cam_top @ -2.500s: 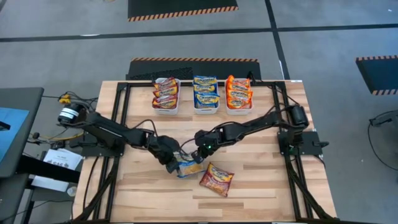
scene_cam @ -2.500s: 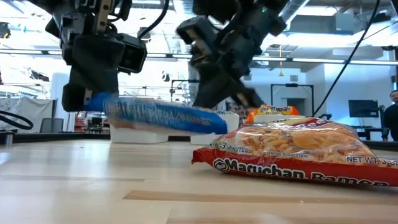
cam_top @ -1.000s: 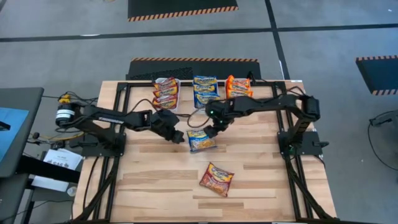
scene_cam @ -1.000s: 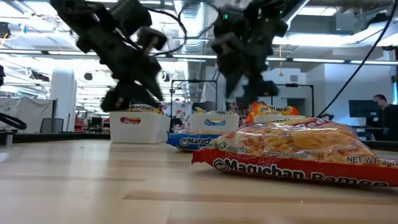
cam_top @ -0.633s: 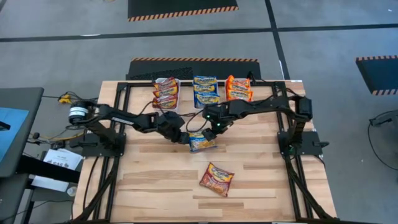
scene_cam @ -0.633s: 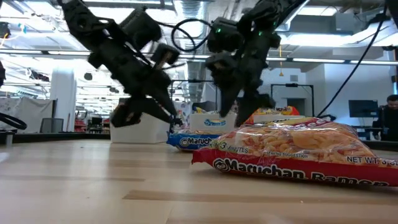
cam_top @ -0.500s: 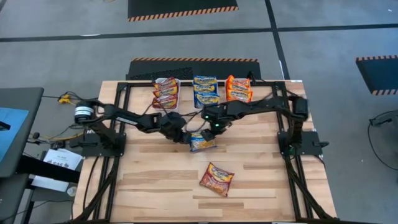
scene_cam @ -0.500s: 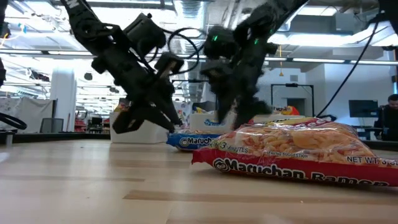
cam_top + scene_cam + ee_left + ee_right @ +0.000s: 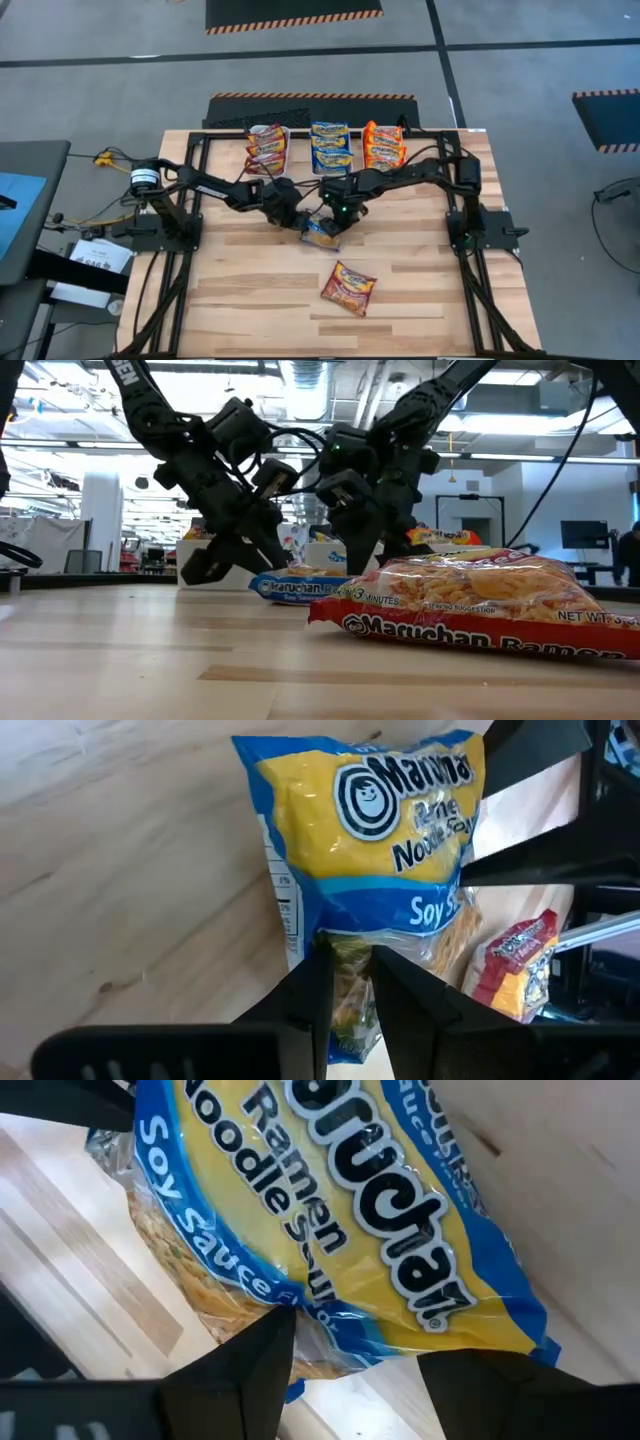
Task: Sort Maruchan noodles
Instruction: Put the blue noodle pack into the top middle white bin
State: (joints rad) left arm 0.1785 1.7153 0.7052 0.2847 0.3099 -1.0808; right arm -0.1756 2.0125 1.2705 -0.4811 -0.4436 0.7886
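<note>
Now, from above, both arms are meeting at the table's middle over the blue packet (image 9: 321, 232), which lay loose on the wood a second ago; the left gripper (image 9: 300, 222) is pinching its edge again, so a handover toward the blue bin (image 9: 330, 150) looks underway. A red packet (image 9: 348, 286) is waiting nearer the front edge.

At table height, the red packet is bulging glossy and crinkled in front, the blue one lying flat behind it.

Through the left wrist, the fingers (image 9: 310, 995) are clamping the blue packet's shiny clear seam.

Through the right wrist, the right gripper (image 9: 350, 1342) is about half open, straddling the slick film and closing.
</note>
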